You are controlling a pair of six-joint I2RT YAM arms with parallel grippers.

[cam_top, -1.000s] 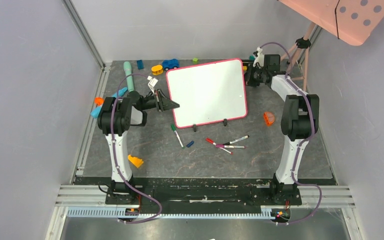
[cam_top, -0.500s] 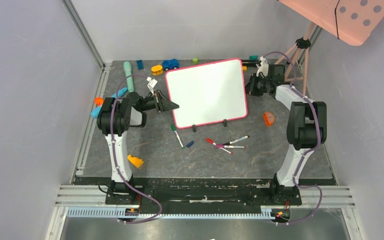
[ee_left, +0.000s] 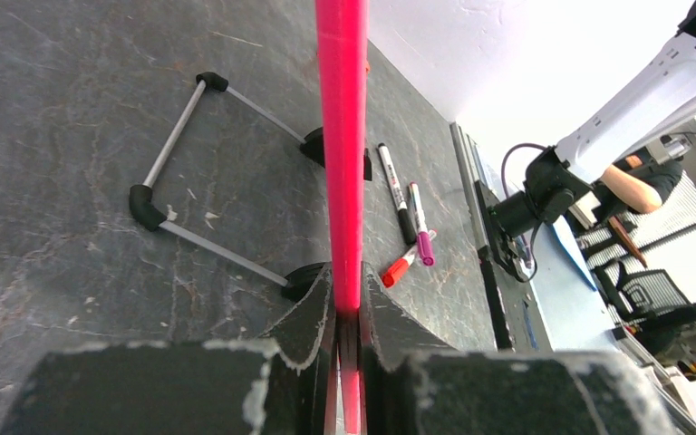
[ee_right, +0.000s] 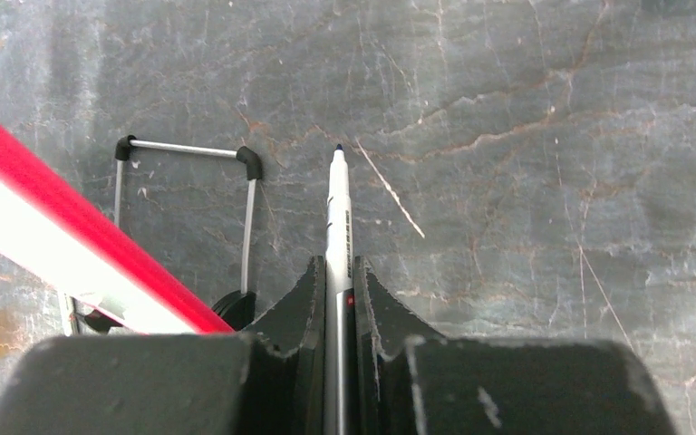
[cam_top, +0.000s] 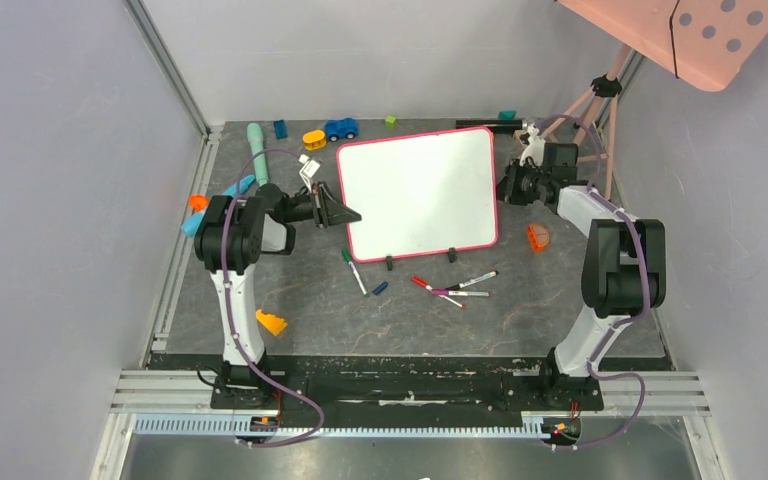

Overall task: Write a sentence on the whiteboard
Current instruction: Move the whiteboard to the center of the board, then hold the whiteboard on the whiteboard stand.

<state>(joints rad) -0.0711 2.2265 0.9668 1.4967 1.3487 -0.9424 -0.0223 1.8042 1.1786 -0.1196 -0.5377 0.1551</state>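
Left gripper (cam_top: 344, 214) is clamped shut on the whiteboard (cam_top: 420, 185), pinching the pink frame on the board's left edge. The left wrist view shows the frame running straight up out of the closed fingers. So that arm is the brace.

Right gripper (cam_top: 507, 187) is closed on a marker (ee_right: 338, 213), uncapped, dark tip out, barrel in line with the fingers. It sits just off the board's right edge, about mid-height.

The board stands propped on its wire stand (ee_right: 186, 149), tilted back, in the middle of the table. Face is blank in the top view. No sentence on it yet, so I judge writing hasn't started.

What matters for the next move: the writing face lies to the left of the marker tip. In the right wrist view the tip points at bare table and the stand leg, with the red frame off to the left of the tip. So the tip is aimed past the board, not onto it. I'd say it has to come round to the front, up to the board's upper left, before any stroke.

Right arm is the nearer one for writing.

Spare markers (cam_top: 455, 288) lie below the board's bottom edge, untouched.
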